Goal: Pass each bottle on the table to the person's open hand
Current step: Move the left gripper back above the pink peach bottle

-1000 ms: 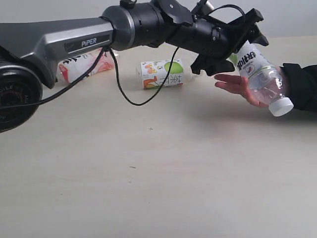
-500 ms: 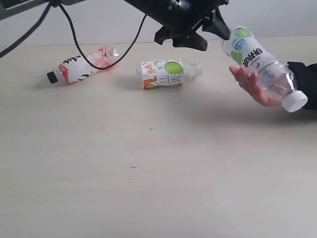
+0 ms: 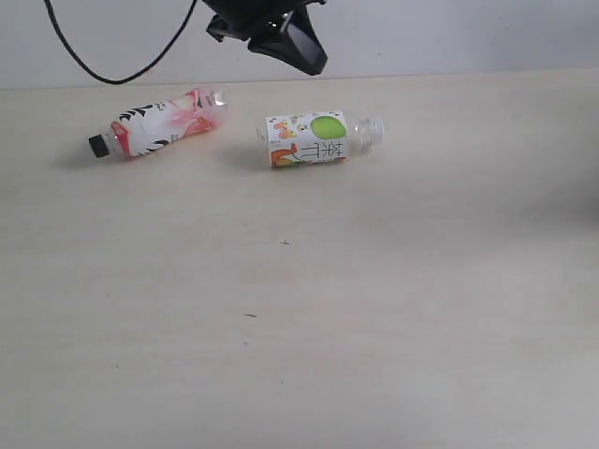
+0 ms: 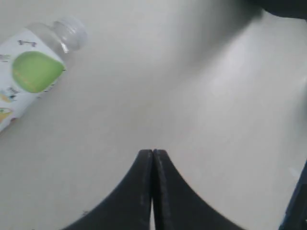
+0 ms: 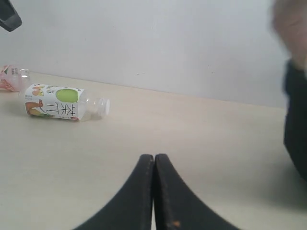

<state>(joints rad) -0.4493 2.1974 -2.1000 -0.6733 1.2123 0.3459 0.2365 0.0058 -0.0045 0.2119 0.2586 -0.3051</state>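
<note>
Well, the black left pincer [image 4: 152,153] hangs empty, jaws pressed together, with the clear green-spotted plastic bottle [image 3: 314,138] lying below it on the pale wood-grain tabletop [image 3: 374,309], likely next for handing over.

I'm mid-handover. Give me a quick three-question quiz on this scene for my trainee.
1. How many bottles lie on the table in the exterior view?
2. True or false: the green bottle stands upright.
3. The left hand is: A open; B shut and empty; C shut on a bottle.

Key: 1. Two, the pink bottle and the green bottle. 2. False, it lies on its side. 3. B.
</note>
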